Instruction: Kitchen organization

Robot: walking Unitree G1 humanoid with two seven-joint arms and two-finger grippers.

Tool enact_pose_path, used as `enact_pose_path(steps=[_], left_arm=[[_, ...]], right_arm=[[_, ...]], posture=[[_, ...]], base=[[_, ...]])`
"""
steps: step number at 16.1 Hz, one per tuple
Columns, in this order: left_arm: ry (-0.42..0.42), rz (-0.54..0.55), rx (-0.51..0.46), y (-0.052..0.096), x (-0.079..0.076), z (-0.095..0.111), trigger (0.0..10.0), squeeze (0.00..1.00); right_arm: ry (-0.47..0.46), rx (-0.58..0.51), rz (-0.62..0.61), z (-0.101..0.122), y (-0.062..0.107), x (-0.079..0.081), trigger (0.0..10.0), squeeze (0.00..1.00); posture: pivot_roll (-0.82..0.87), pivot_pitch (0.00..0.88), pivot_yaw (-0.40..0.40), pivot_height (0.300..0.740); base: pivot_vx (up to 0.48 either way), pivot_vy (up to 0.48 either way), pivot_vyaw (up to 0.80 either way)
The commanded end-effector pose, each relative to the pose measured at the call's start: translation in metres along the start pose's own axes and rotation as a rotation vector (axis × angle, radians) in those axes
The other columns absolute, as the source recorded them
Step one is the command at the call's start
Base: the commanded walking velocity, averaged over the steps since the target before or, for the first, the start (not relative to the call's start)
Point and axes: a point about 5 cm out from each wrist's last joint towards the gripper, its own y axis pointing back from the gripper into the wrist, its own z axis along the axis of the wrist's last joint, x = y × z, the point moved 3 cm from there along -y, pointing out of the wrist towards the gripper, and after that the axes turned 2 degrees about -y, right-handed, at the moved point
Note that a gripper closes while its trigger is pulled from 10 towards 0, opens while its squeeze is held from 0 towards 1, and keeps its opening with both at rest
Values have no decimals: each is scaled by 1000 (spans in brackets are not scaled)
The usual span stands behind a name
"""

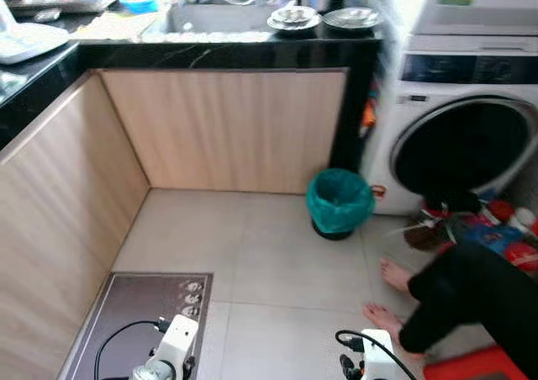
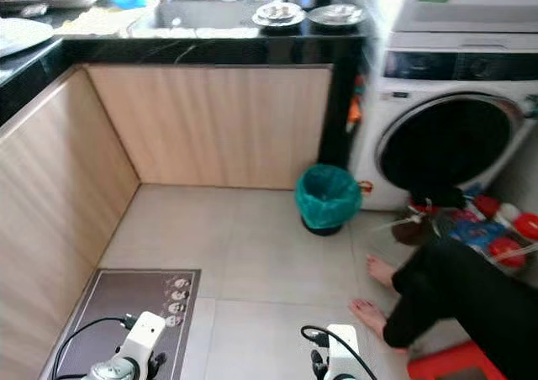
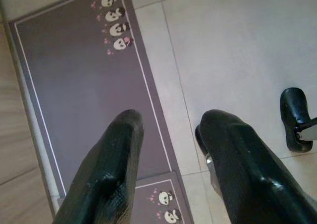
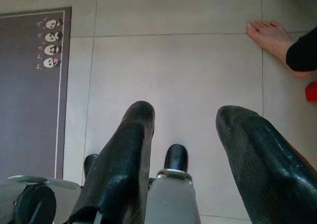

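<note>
I stand in a kitchen corner facing a black countertop (image 1: pixel 227 54) over light wood cabinets. On it, near the sink (image 1: pixel 214 17), two metal dishes (image 1: pixel 293 16) (image 1: pixel 351 16) rest. Both arms hang low at the bottom of the eye views. My left gripper (image 3: pixel 171 122) is open above a grey floor mat (image 3: pixel 84 85), nothing between its fingers. My right gripper (image 4: pixel 185 115) is open over the tiled floor, also holding nothing.
A teal-lined bin (image 1: pixel 339 202) stands on the floor by the cabinet's end. A white washing machine (image 1: pixel 458 119) is at the right, with bottles (image 1: pixel 513 224) beside it. A person in black crouches at the right, bare feet (image 1: pixel 395 296) on the tiles.
</note>
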Motion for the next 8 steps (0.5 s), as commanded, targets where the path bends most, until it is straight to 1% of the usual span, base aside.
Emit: enact_pose_path(steps=[1,8], left_arm=[[2,6,21,1,2,-5,10000,0],[-5,-8,18,0,-1,-3,10000,0]], right_arm=[[2,7,10,-1,0,3,10000,0],[12,11,17,-3,0,3,10000,0]], posture=[[-47,0,28,740],[-56,0,28,740]], base=[[307,0,0],[310,0,0]])
